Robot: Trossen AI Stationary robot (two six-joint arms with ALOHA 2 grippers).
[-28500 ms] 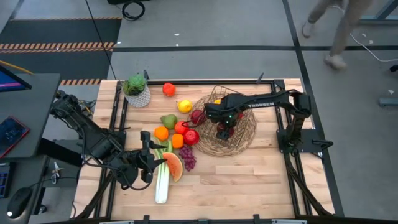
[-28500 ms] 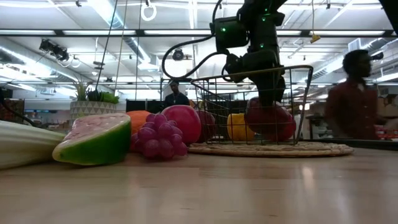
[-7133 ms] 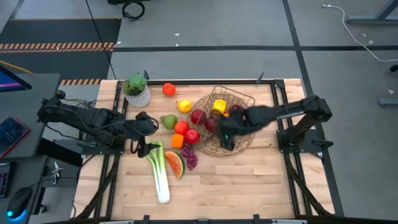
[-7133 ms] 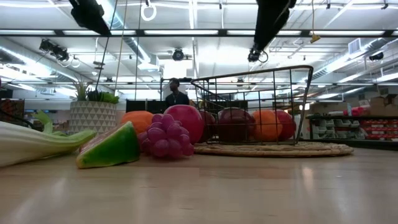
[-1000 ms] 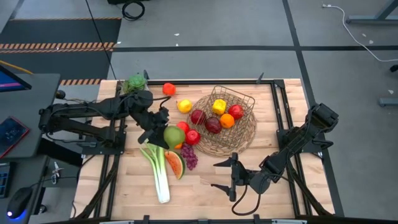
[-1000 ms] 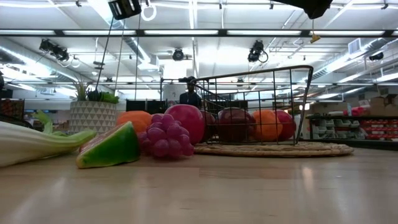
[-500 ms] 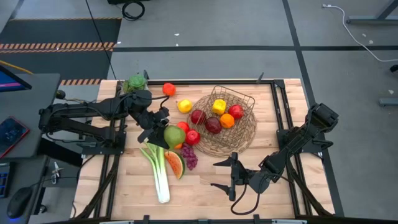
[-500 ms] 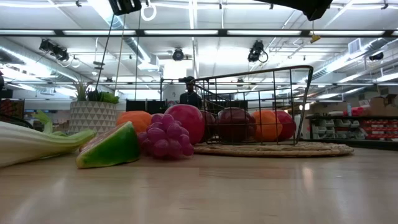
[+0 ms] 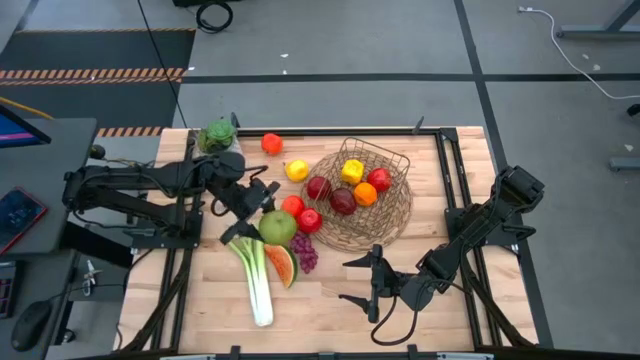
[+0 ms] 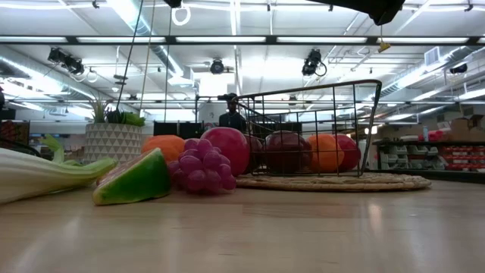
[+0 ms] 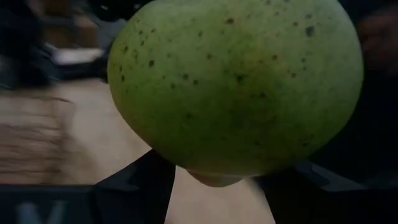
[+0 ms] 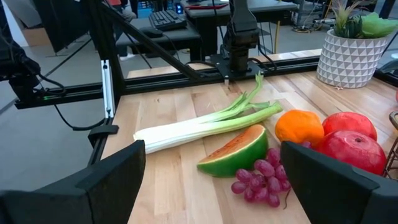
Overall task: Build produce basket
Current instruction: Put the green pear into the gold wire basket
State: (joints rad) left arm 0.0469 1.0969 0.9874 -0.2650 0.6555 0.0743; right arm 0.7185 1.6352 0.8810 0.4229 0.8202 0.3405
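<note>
High view, left end effector [image 9: 262, 222] gripping green pear [image 9: 279, 227], raised beside basket [image 9: 392, 216], right end effector [image 9: 358, 283] open

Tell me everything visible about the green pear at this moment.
The green pear is a smooth, rounded toy fruit, light green with small dark speckles, plastic-looking. The left gripper is partly closed on it, holding it above the loose produce beside the basket, over the red apples and the leek's top end. In the left wrist view it fills most of the picture, a dark finger at either side.
</note>
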